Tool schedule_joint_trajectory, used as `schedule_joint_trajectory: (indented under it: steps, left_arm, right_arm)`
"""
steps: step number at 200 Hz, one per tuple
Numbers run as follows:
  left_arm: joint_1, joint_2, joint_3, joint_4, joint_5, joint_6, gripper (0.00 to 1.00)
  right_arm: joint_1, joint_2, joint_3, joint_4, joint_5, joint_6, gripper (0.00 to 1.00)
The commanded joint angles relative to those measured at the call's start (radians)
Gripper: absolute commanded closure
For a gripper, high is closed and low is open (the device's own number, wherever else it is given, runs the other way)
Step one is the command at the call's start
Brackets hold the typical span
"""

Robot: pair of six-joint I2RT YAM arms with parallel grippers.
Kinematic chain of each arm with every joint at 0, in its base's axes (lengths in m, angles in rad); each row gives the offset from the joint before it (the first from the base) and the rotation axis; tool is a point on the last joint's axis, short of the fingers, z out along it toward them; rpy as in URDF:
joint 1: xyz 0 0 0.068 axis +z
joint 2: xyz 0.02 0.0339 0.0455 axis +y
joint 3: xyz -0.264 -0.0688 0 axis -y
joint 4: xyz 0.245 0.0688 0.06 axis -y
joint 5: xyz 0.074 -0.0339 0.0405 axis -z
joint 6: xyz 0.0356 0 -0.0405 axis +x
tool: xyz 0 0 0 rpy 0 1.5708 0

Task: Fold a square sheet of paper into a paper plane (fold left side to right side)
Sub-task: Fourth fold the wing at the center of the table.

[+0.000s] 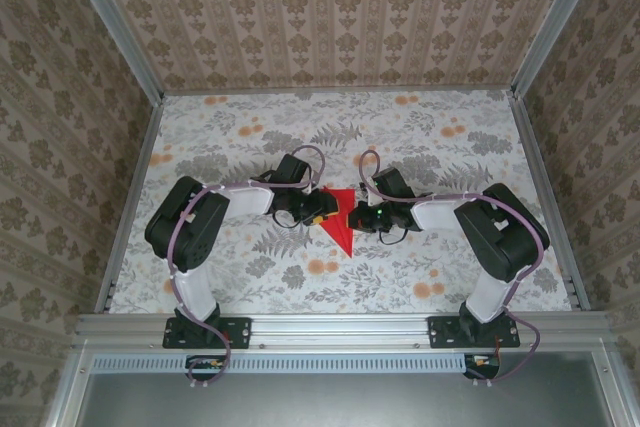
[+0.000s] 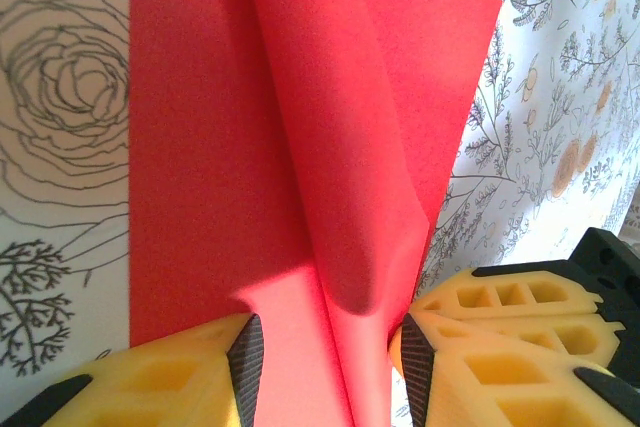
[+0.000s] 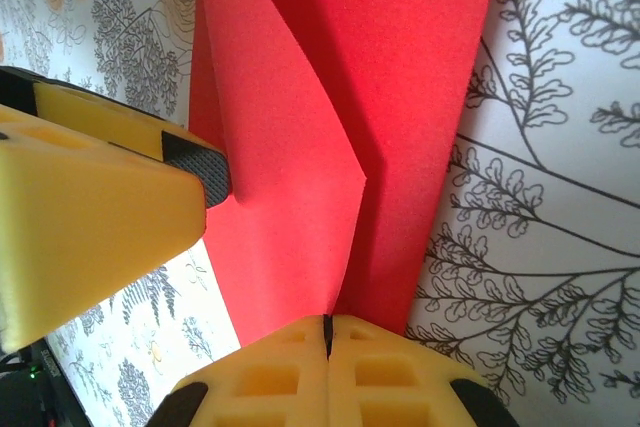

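Note:
The square sheet of paper point(image 1: 342, 225) is a creased red shape with a point toward the near edge, lying mid-table between both grippers. My left gripper point(image 1: 319, 211) sits at its left side, and in the left wrist view my left gripper point(image 2: 330, 367) stands open, with a raised ridge of the red paper point(image 2: 200, 147) running up between the pads without being pinched. From the right, my right gripper point(image 1: 361, 215) meets the sheet. In its wrist view my right gripper point(image 3: 327, 332) is shut, and the edge of a lifted red flap point(image 3: 290, 177) runs into the seam of its jaws.
A floral tablecloth point(image 1: 250, 137) covers the table, walled by patterned panels on three sides. A metal rail point(image 1: 340, 325) with both arm bases runs along the near edge. One yellow finger point(image 3: 90, 197) of the left gripper rests beside the flap in the right wrist view.

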State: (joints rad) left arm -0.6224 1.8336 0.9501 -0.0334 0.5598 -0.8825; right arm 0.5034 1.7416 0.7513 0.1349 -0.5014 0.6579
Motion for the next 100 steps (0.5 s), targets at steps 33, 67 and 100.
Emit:
schedule_joint_trajectory:
  steps: [33, 67, 100]
  left_arm:
    - [-0.005, 0.013, 0.008, -0.055, -0.024, 0.007, 0.55]
    - [-0.005, 0.015, 0.011, -0.059, -0.023, 0.007, 0.56]
    - [-0.005, 0.014, 0.013, -0.061, -0.023, 0.008, 0.55]
  right_arm:
    - [-0.009, -0.032, 0.017, -0.05, 0.035, -0.021, 1.0]
    - [-0.014, -0.039, 0.015, -0.05, 0.039, -0.024, 1.0]
    - [-0.017, -0.036, 0.017, -0.053, 0.04, -0.026, 1.0]
